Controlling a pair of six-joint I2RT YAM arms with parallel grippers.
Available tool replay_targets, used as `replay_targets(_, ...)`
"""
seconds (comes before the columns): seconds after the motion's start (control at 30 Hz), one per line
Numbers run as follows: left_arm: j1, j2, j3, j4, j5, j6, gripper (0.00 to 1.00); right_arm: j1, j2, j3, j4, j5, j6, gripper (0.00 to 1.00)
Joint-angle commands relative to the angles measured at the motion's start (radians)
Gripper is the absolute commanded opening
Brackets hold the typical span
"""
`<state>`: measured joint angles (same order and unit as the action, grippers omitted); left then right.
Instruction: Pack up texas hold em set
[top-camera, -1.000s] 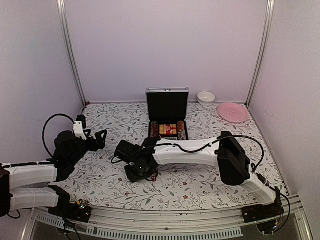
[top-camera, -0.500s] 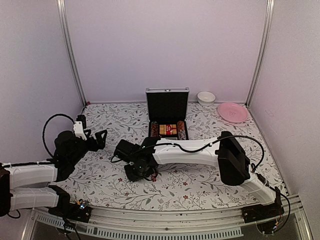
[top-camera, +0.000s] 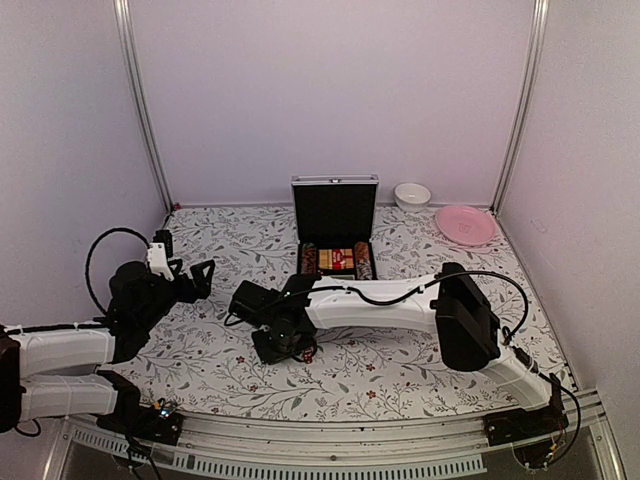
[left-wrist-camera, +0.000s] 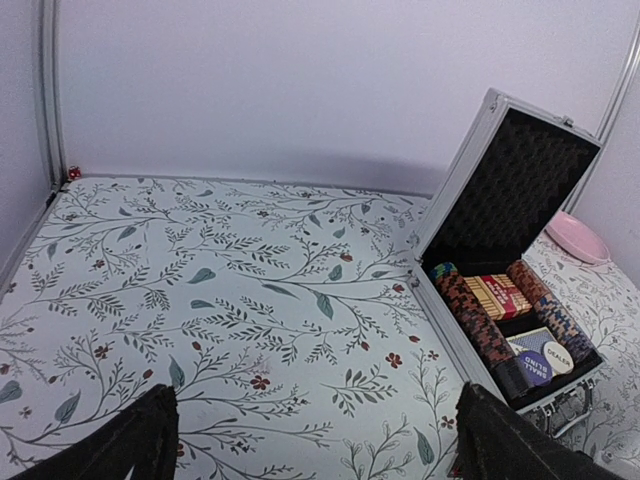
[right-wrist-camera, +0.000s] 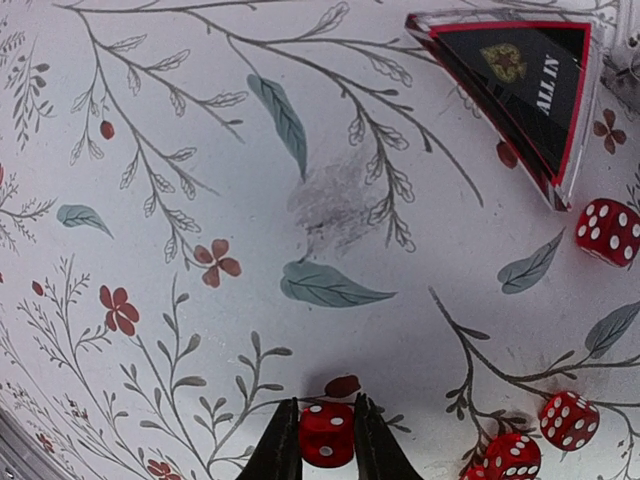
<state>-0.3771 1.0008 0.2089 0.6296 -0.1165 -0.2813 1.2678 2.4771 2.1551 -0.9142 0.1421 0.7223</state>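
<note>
The silver case (top-camera: 335, 215) stands open at the back middle, lid upright, with rows of poker chips (left-wrist-camera: 470, 305) and a tan-red card pack (left-wrist-camera: 497, 295) in its black tray. My right gripper (right-wrist-camera: 327, 440) is down at the tablecloth in front of the case, shut on a tiny red die (right-wrist-camera: 327, 432) between both fingers. Four more red dice (right-wrist-camera: 608, 232) lie to its right. The black triangular "ALL IN" piece (right-wrist-camera: 525, 80) lies flat beyond them. My left gripper (left-wrist-camera: 320, 450) hangs open and empty over the left side of the table.
A pink plate (top-camera: 465, 224) and a white bowl (top-camera: 412, 194) sit at the back right. Round dealer buttons (left-wrist-camera: 545, 360) lie in the case's near compartment. A small red object (left-wrist-camera: 74, 172) sits in the far left corner by the frame post.
My right wrist has shifted slightly over the cloth in front of the case. The left arm and the case have not moved.
</note>
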Motion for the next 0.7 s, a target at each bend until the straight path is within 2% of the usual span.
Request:
replay_targets(0.0,-0.009,0.004,0.024,0.001,0.006,-0.002,0.97,0.004,0.022,0.024,-0.018,0.025,0.014,0.15)
replay_targets(0.37,-0.008,-0.001,0.024,0.001,0.003,0.0,0.97,-0.002,-0.041,-0.021,-0.011,0.079,0.036,0.11)
replay_targets(0.67,-0.008,-0.001,0.022,0.001,-0.004,0.002,0.97,-0.122,-0.228,-0.16,0.044,0.194,0.041,0.11)
